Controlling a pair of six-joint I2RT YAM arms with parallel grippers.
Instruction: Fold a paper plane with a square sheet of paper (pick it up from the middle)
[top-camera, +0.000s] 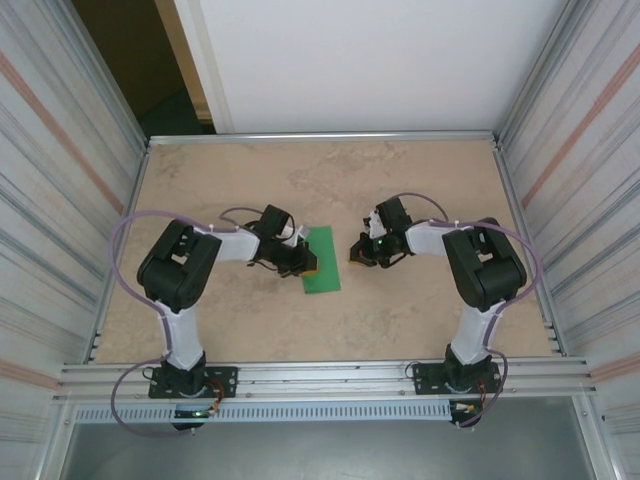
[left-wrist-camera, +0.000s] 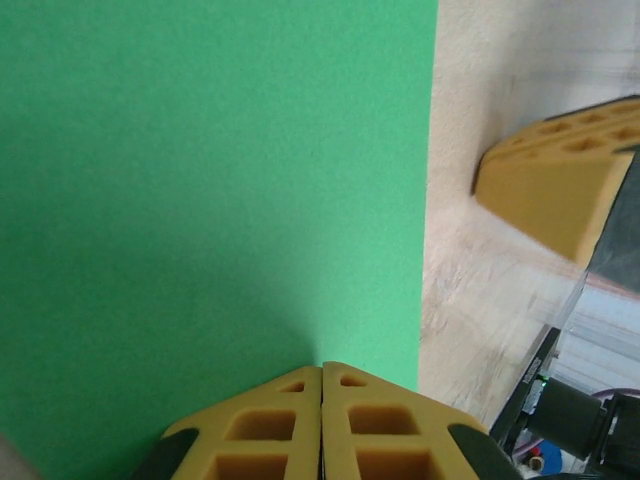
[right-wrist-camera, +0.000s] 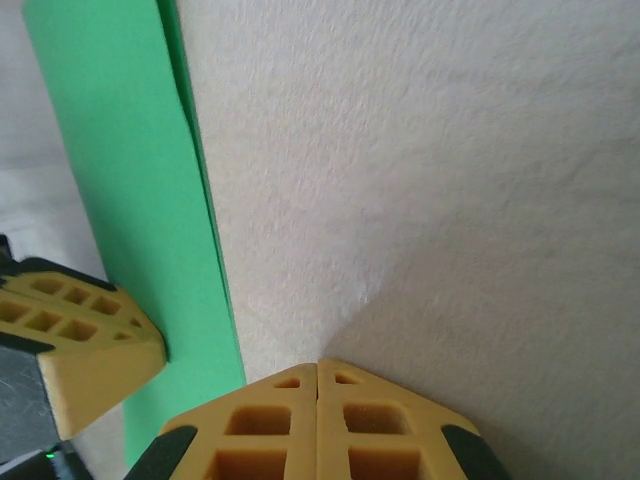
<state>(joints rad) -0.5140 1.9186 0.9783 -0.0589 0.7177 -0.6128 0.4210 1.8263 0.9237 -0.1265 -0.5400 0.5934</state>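
Green paper (top-camera: 323, 258) under left claw (top-camera: 307, 267)

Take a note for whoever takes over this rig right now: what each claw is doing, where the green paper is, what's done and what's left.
Left claw: shut, tips down on the green paper well in from its left edge, not gripping it.
Right claw: shut, tips at the bare table just right of the paper, off the green.
Paper: flat mid-table, a narrow rectangle with a doubled edge, so apparently folded in half once.
Left: nose and wing folds; no plane shape yet.
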